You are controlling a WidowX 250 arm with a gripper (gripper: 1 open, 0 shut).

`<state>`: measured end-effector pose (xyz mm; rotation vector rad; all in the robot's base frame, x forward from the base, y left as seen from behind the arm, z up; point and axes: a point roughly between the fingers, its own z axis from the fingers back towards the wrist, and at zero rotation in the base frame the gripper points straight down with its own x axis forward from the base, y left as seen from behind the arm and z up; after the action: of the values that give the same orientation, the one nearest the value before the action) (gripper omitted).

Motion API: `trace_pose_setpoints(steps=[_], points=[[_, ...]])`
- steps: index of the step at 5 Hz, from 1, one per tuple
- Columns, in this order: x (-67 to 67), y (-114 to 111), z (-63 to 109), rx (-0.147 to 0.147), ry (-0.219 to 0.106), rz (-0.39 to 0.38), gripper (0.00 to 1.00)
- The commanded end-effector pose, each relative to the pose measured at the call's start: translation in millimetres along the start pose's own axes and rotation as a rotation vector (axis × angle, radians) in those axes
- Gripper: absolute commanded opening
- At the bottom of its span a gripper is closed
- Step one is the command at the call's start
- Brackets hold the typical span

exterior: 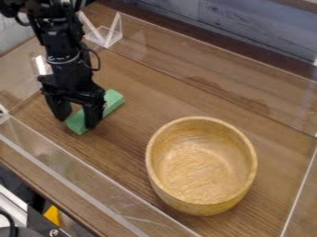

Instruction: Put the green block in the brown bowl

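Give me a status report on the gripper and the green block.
Gripper open, over the block. Green block on the table, partly hidden by the gripper. Brown bowl empty, nothing seen blocking its opening.

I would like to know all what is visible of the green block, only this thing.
The green block is a small, flat, elongated bar, plain bright green and matte. It lies flat on the wooden table, at a slant, left of the bowl in the picture and apart from it. The open black jaws stand over it and hide part of it; whether they touch it, I cannot tell.
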<state>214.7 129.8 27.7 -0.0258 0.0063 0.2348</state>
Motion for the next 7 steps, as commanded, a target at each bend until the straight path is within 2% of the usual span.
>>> trace_pose_setpoints(steps=[1,3,5,6,7], points=[[16.2,-3.7,7.2,0.015,-0.045,0.042,1.00],[19.9,8.6,13.3,0.011,-0.039,0.017,1.00],[22.0,6.2,23.5,0.009,-0.037,0.056,1.00],[25.9,-0.5,17.6,0.001,-0.030,0.064,1.00],[29.9,-5.2,12.3,-0.005,-0.023,0.039,1.00]])
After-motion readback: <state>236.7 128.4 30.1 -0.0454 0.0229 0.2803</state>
